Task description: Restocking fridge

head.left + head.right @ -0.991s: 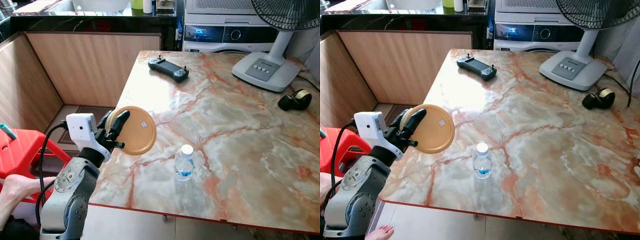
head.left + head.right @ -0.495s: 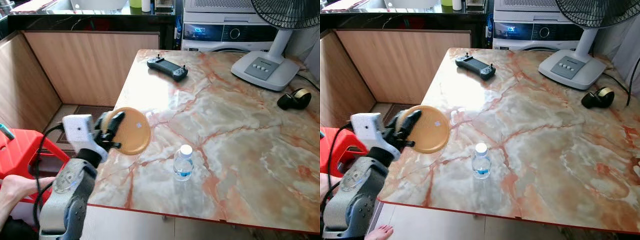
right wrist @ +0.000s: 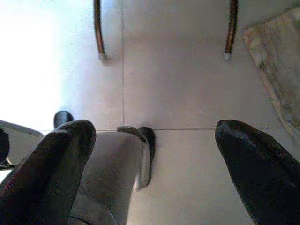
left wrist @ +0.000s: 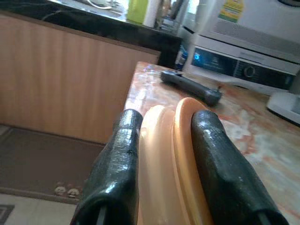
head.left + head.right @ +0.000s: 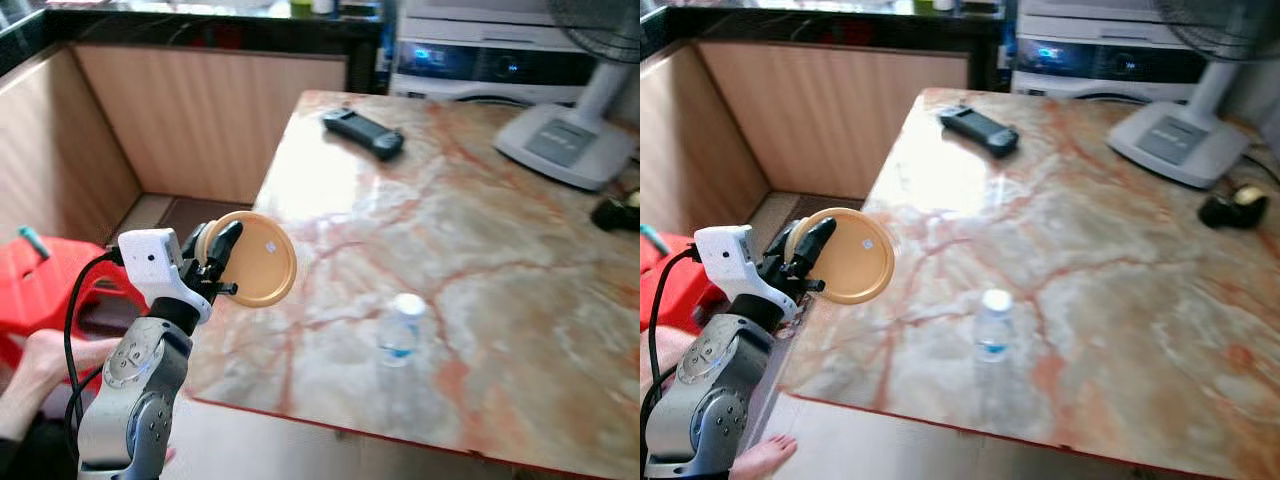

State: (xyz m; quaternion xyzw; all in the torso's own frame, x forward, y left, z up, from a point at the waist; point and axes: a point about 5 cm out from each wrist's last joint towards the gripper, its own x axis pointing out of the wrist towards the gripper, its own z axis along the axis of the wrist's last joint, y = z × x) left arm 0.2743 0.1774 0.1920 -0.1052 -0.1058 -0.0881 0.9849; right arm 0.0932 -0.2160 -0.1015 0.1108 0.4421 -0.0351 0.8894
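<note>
Holding tan disc (image 5: pixel 258 259) on edge, pinched between left gripper (image 5: pixel 214 262) fingers, off marble table (image 5: pixel 480 230) left edge. Water bottle (image 5: pixel 399 329) upright on table, well right of left gripper. Right gripper (image 3: pixel 154 154) spread, idle over floor.

Bright daylight; both head views are motion-blurred, smearing the water bottle (image 5: pixel 401 329); glare whitens the marble table (image 5: pixel 310 180) (far left edge); right wrist view overexposed at one side.
</note>
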